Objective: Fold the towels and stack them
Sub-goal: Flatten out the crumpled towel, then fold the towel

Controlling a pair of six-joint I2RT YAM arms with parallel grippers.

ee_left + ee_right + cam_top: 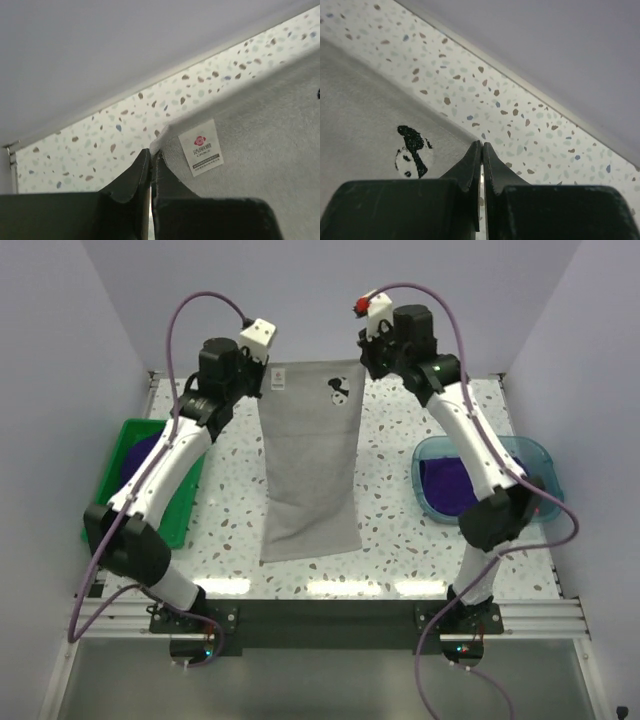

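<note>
The left gripper (151,155) and right gripper (482,147) each squeeze tight on a far corner of the grey towel (310,470), which hangs from them onto the table, likely so it folds evenly. Beside the left arm a green bin (175,525) holds a purple towel (140,455) (a teal tray (530,445) beside the right one holds another).

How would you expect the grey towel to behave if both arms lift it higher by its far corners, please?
Probably floppy: the grey towel hangs limp with an uneven near edge, so it should sag between the left tool and right tool. Likely light, since small corner pinches appear to hold it.
</note>
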